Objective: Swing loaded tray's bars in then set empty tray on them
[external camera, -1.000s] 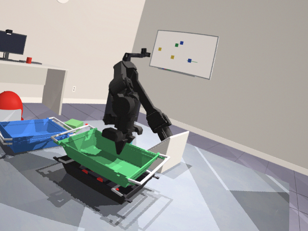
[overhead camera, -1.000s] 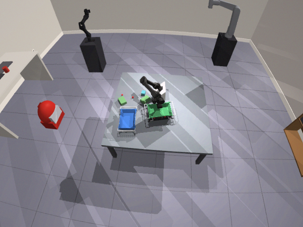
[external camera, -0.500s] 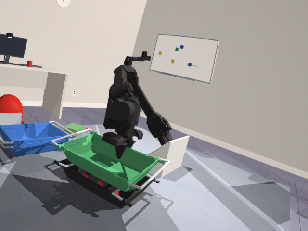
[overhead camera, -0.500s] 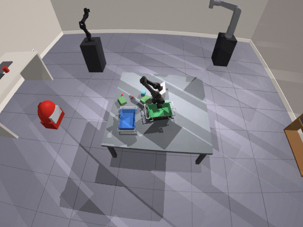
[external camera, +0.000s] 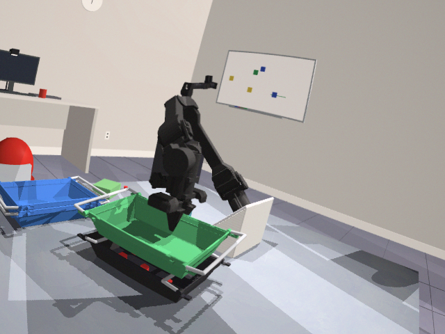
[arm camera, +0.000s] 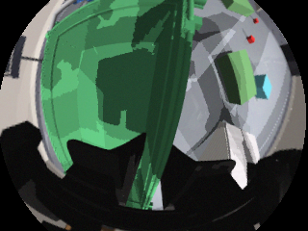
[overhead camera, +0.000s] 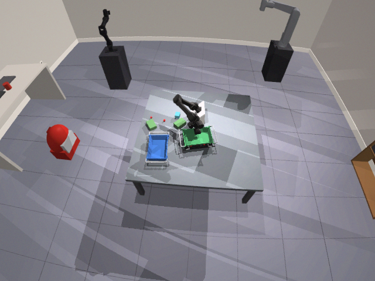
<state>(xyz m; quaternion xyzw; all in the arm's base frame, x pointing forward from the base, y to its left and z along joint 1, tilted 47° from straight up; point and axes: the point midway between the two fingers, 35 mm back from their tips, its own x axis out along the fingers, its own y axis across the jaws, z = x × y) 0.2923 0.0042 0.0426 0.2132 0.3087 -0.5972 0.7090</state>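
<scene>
Exterior view: the green tray (overhead camera: 198, 137) (external camera: 143, 229) (arm camera: 77, 96) is hanging over the black loaded tray (external camera: 134, 271), with red blocks (external camera: 144, 266) showing between them. The pincer (overhead camera: 197, 132) (external camera: 173, 229) (arm camera: 152, 137) is gripping its long wall on the arm's side — one finger inside, one outside. Placing appears to be in hand; whether both bars are bearing it, I cannot tell. The next move is calling for level seating — then release. The blue tray (overhead camera: 157, 148) (external camera: 53, 201) is standing apart on the worktop (overhead camera: 229, 157) (external camera: 287, 287).

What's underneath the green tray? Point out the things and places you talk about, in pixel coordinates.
Under the green tray (overhead camera: 198, 138) (external camera: 190, 248) (arm camera: 72, 91): a black tray (external camera: 133, 273) holding red blocks (external camera: 144, 266). The rest of its load is covered.
</scene>
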